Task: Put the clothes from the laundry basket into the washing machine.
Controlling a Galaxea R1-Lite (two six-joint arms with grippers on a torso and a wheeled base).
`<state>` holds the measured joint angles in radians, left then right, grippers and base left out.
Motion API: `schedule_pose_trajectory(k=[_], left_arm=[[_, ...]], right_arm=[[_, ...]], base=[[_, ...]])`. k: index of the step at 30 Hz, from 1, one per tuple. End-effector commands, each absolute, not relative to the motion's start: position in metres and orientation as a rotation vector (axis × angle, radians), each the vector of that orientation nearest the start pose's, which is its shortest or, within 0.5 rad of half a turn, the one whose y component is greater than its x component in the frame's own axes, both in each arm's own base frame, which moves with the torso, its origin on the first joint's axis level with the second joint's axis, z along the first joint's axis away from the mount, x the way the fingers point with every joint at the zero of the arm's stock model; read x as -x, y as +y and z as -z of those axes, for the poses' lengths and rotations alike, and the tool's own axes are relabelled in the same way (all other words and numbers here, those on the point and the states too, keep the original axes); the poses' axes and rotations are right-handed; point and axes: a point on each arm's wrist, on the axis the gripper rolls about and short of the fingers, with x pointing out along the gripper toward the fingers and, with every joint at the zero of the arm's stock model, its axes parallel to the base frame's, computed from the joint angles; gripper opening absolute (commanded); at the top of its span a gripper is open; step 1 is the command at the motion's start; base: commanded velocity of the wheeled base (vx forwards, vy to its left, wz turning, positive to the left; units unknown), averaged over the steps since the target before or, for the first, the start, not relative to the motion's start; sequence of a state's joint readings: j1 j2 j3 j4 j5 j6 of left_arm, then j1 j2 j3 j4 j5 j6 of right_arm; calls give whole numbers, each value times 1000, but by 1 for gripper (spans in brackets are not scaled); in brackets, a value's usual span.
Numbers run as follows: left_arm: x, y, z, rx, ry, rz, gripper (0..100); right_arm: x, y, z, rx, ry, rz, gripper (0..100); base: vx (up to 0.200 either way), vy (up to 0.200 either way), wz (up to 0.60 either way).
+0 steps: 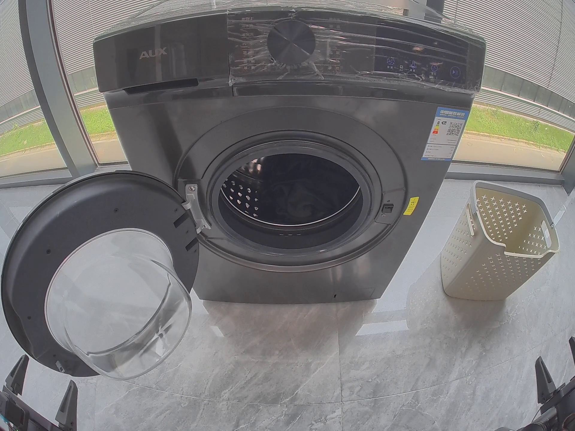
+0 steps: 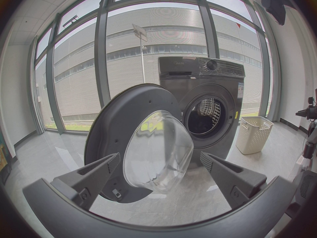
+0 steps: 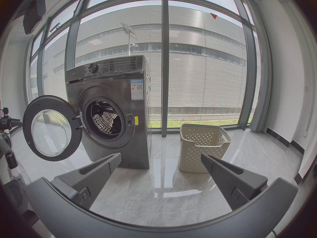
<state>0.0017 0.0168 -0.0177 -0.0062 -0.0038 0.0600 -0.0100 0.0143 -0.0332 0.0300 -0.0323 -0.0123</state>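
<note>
Washing machine stands with its door swung open on the robot's left. Dark clothes lie inside its drum, and the laundry basket, upright on the floor just right of the machine, shows no garment. Both end effectors are released and empty: left end effector faces the door, right end effector faces the basket, so the right arm is likely nearer to it.

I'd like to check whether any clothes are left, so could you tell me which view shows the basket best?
The head view: it looks down into the basket, whose visible inside looks empty. The right wrist view shows mostly its side wall, and the left wrist view shows it far off.
</note>
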Motion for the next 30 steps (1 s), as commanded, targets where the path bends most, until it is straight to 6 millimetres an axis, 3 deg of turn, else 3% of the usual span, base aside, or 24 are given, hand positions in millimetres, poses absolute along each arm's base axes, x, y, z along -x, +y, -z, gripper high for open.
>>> schedule_pose_trajectory(k=[1, 4, 8, 16, 25, 30], left_arm=[[23, 1, -77, -72, -9, -56, 100], [23, 1, -77, -66, -9, -60, 100], [23, -2, -72, -29, 34, 76, 100], [23, -2, -71, -52, 39, 95, 100], [23, -2, -71, -47, 39, 95, 100], [23, -2, -71, -46, 39, 87, 100]], right_arm=[[26, -3, -83, 11, -10, 157, 100], [25, -4, -82, 8, -10, 186, 100], [23, 0, -76, -37, 14, -6, 100], [23, 0, -76, -9, 14, 29, 100], [23, 0, -76, -6, 12, 29, 100], [23, 0, -76, -6, 12, 28, 100]], base=[[0, 0, 0], [0, 0, 0], [0, 0, 0], [0, 0, 0], [-200, 0, 0], [0, 0, 0]])
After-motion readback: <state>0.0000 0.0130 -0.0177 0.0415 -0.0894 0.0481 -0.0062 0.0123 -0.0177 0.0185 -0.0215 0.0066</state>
